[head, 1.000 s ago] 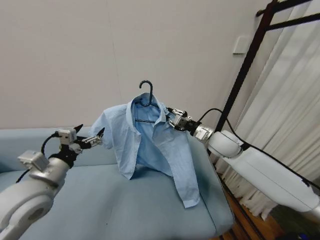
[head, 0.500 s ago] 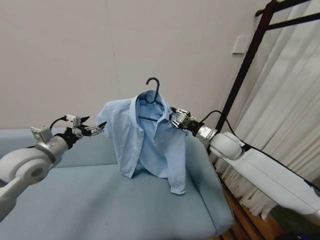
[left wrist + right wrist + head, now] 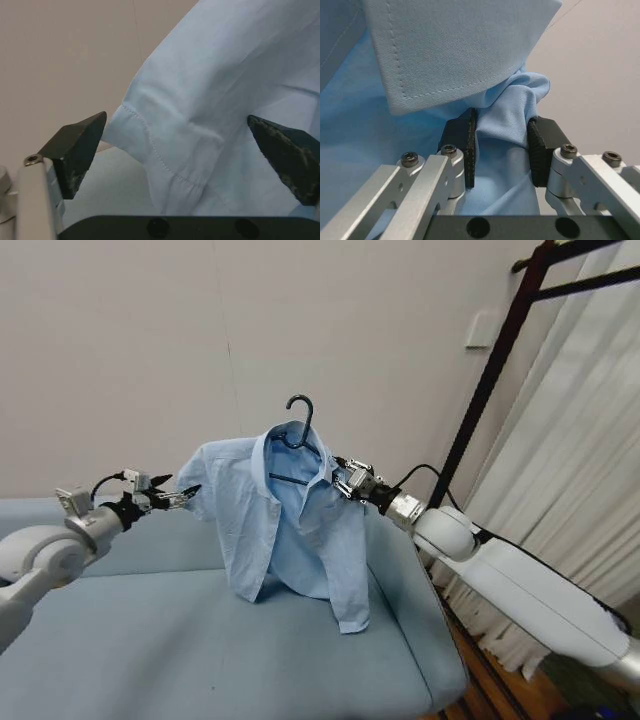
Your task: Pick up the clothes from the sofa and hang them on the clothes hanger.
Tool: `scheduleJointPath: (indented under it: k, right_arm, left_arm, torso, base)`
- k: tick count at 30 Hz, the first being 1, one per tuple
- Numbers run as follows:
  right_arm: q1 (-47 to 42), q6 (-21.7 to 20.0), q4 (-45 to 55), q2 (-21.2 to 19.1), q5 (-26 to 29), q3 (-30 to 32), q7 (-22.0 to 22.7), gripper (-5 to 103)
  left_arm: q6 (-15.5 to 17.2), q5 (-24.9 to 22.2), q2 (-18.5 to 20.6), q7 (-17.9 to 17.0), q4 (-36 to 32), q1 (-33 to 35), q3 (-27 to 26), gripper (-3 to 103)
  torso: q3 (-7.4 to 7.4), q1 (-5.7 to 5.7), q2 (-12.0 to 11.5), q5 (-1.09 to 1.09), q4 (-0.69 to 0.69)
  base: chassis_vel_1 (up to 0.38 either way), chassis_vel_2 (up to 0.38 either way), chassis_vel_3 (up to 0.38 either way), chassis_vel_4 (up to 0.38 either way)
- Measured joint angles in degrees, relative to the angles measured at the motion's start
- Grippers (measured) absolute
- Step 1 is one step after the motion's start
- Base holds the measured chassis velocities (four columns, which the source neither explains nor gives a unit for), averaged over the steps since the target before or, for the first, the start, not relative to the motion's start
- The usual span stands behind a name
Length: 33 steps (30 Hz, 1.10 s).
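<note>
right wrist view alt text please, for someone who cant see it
The right gripper is shut on a bunched fold of a light blue shirt, its black pads pressing from both sides. The stitched collar sits close by, a plain wall behind.

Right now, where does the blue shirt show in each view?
Head view: blue shirt centre, on a black hanger above the sofa, between left gripper and right gripper.
Left wrist view: its sleeve shows between the open fingers.
Right wrist view: its fabric is pinched between the pads, beside the collar.
Shared landmark: the pale wall behind.
</note>
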Motion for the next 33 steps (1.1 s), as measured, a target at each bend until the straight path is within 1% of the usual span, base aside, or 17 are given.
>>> scheduleJointPath:
  k: [3,5,6,8,9,10,12,13,15,18,21,22,23,24,25,27,33]
  right_arm:
    - [0.0,0.0,0.4,0.1,0.0,0.0,0.0,25]
    - [0.0,0.0,0.9,0.1,0.0,0.0,-0.1,25]
    - [0.0,0.0,0.9,0.1,0.0,0.0,-0.1,25]
    - [-0.1,0.0,1.4,0.0,0.1,-0.1,-0.1,25]
    - [-0.1,-0.1,1.6,0.0,0.2,-0.1,-0.1,25]
    - [-0.1,-0.1,1.9,-0.1,0.4,-0.1,-0.1,25]
    - [0.0,-0.4,2.3,-0.3,0.6,-0.2,0.0,25]
    - [0.0,-0.4,2.3,-0.3,0.6,-0.2,0.0,25]
    - [0.1,-0.5,2.7,-0.6,0.9,-0.2,0.1,25]
    - [0.1,-0.5,2.8,-0.9,1.0,-0.2,0.2,25]
    - [-0.3,-0.5,3.0,-1.3,1.0,-0.2,0.5,25]
    - [-0.4,-0.5,3.2,-1.5,1.1,-0.2,0.6,25]
    - [-0.6,-0.6,3.2,-1.7,1.1,-0.1,0.7,25]
    - [-0.6,-0.6,3.2,-1.7,1.1,-0.1,0.7,25]
    - [-0.6,-0.6,3.2,-1.9,1.2,-0.1,0.7,25]
    - [-0.9,-0.5,2.9,-2.3,1.1,0.1,0.7,25]
    - [-2.0,-0.3,2.4,-3.2,0.7,1.0,0.8,25]
  left_arm:
    - [-0.4,0.2,0.0,1.0,0.4,0.5,0.0,85]
    - [-0.6,0.3,0.0,1.7,0.5,0.7,0.0,74]
    - [-0.6,0.3,0.0,1.7,0.5,0.7,0.0,74]
    - [-0.7,0.3,0.0,2.3,0.5,0.8,0.0,63]
    - [-0.7,0.3,-0.1,2.4,0.4,0.8,0.0,63]
    - [-0.8,0.3,-0.1,2.5,0.3,0.9,-0.1,57]
    - [-0.8,0.3,-0.3,2.6,-0.1,1.2,-0.3,46]
    - [-0.8,0.3,-0.3,2.6,-0.1,1.2,-0.3,46]
    - [-0.8,0.2,-0.4,2.6,-0.5,1.4,-0.5,36]
    - [-0.8,0.2,-0.6,2.5,-1.0,1.7,-0.7,30]
    - [-0.8,0.2,-0.8,1.9,-2.1,2.0,-1.0,15]
    - [-0.8,0.2,-0.9,1.7,-2.4,2.1,-1.1,15]
    - [-0.8,0.2,-0.9,1.3,-2.7,2.1,-1.3,9]
    - [-0.8,0.2,-0.9,1.3,-2.7,2.1,-1.3,9]
    - [-0.8,0.2,-0.9,0.9,-3.1,2.2,-1.5,4]
    - [-0.7,0.3,-1.0,0.4,-3.6,2.2,-2.0,0]
    - [-0.6,0.7,-0.9,-0.1,-3.5,2.3,-2.9,0]
  torso:
    - [0.00,0.00,0.0,0.00,0.00]
    - [0.00,0.00,0.0,0.00,-0.01]
    - [0.00,0.00,0.0,0.00,-0.01]
    - [0.00,0.00,0.0,0.01,-0.01]
    - [0.00,-0.01,0.0,0.01,-0.01]
    - [0.00,0.00,0.0,0.01,-0.01]
    - [0.00,-0.01,0.0,0.00,-0.01]
    - [0.00,-0.01,0.0,0.00,-0.01]
    - [0.00,0.00,0.0,0.00,-0.01]
    - [0.00,-0.01,0.0,0.01,-0.01]
    - [0.00,0.00,0.0,0.01,-0.01]
    - [0.00,-0.01,0.0,0.01,-0.01]
    - [0.00,-0.01,0.0,0.01,-0.01]
    - [0.00,-0.01,0.0,0.01,-0.01]
    - [0.00,0.00,0.0,0.01,-0.01]
    - [0.00,-0.01,0.0,0.02,0.00]
    - [0.00,0.00,0.0,0.02,-0.01]
  base:
    - [0.000,0.000,0.000,0.000]
    - [0.000,0.000,0.000,0.000]
    - [0.000,0.000,0.000,0.000]
    - [0.000,0.000,0.000,0.000]
    - [0.000,0.000,0.000,0.000]
    - [0.000,0.000,0.000,0.000]
    - [0.000,0.000,0.000,0.000]
    - [0.000,0.000,0.000,0.000]
    - [0.000,0.000,0.000,0.000]
    - [0.000,0.000,0.000,0.000]
    - [0.000,0.000,0.000,0.000]
    - [0.000,0.000,0.000,0.000]
    - [0.000,0.000,0.000,0.000]
    - [0.000,0.000,0.000,0.000]
    - [0.000,0.000,0.000,0.000]
    - [0.000,0.000,0.000,0.000]
    - [0.000,0.000,0.000,0.000]
